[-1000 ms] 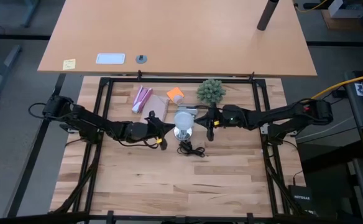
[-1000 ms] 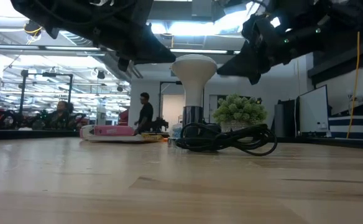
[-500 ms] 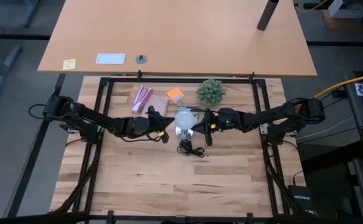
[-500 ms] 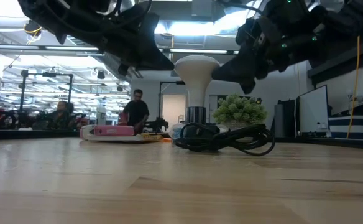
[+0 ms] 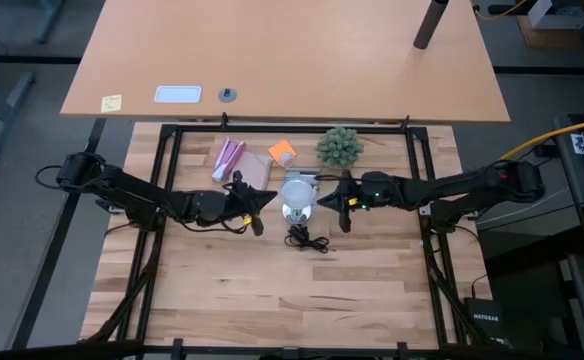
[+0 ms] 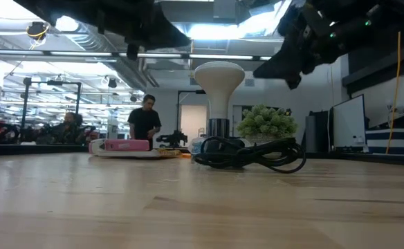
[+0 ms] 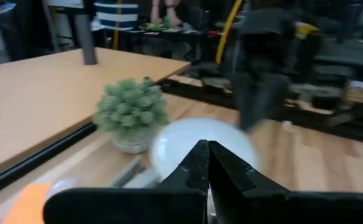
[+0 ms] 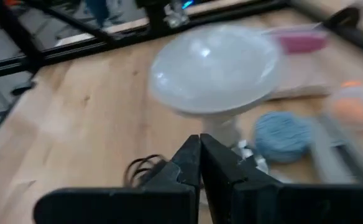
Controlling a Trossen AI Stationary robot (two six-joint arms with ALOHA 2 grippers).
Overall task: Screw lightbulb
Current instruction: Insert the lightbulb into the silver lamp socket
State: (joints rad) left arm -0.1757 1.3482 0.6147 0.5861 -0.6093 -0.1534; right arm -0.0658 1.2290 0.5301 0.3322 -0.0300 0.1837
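Note:
The frosted white lightbulb [image 6: 218,75] stands upright, neck down, in the silver socket base [image 6: 216,128] at the table's middle; it also shows in the high view [image 5: 297,192]. The base's black cord [image 6: 252,153] lies coiled on the table in front of it. My left gripper [image 5: 265,200] is shut and empty, just left of the bulb and above table height. My right gripper [image 5: 324,203] is shut and empty, just right of the bulb. Each wrist view shows the shut fingertips, left [image 7: 207,155] and right [image 8: 200,152], with the bulb beyond them.
A green spiky ball plant [image 5: 340,147] stands behind and right of the bulb. An orange object [image 5: 282,152] and pink packets [image 5: 227,158] lie behind and left of it. A black frame [image 5: 172,170] borders the work area. People move in the room beyond.
Both grippers have stayed close beside the bulb, the left rising a little, the right keeping about the same height. The bulb and socket have stayed where they were.

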